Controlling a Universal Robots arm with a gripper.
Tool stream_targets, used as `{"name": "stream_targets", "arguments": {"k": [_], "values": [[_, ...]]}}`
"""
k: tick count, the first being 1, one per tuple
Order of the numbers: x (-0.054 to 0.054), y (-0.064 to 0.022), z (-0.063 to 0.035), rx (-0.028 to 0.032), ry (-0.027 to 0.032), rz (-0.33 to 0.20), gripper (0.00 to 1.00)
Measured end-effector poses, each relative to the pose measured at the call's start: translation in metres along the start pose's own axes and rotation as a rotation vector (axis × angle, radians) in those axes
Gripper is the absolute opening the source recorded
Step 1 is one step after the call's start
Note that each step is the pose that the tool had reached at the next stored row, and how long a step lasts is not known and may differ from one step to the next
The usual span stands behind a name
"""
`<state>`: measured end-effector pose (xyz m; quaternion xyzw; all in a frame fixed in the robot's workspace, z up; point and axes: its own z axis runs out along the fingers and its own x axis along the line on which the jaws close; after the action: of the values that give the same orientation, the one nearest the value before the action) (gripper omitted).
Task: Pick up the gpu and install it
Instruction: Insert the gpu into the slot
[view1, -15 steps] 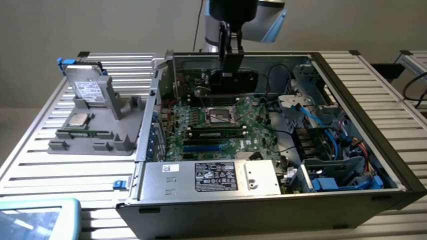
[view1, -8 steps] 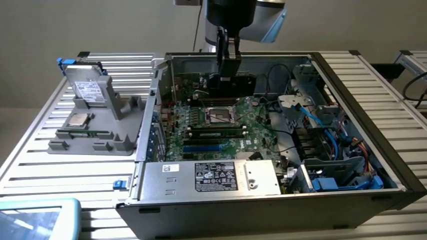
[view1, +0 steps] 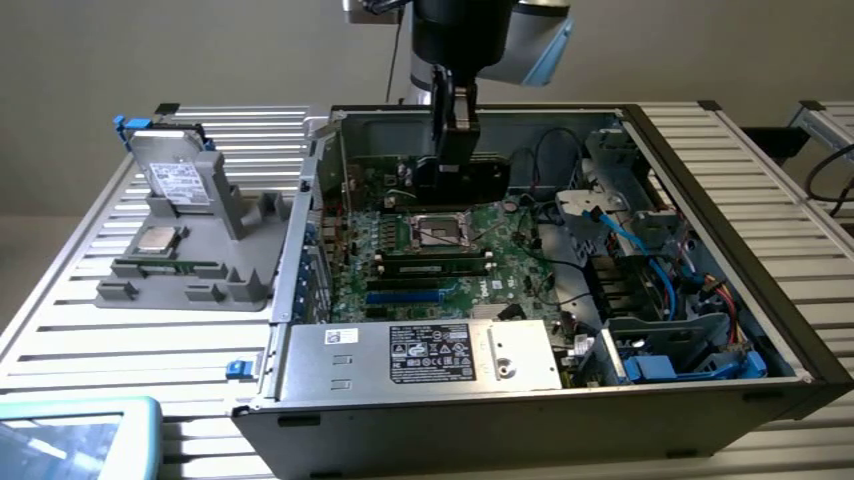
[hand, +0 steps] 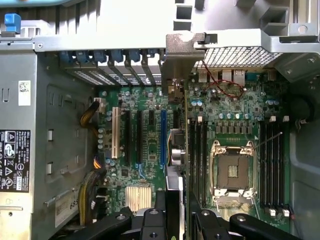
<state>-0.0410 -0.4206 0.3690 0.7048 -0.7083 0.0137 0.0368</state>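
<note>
Now gripper (view1: 453, 158) clamped on gpu (view1: 467, 181): black cooler face, silver bracket, above motherboard (view1: 447, 275).

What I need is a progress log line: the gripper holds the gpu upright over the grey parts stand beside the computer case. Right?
One thing is wrong. The exterior view shows the gripper holding the gpu upright inside the open computer case, over the motherboard, not over the grey parts stand beside it.
</note>
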Motion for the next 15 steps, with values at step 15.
{"name": "stream_targets", "arguments": {"k": [15], "values": [[0.010, 0.0043, 0.0255, -0.0027, 0.0006, 0.001, 0.27]]}}
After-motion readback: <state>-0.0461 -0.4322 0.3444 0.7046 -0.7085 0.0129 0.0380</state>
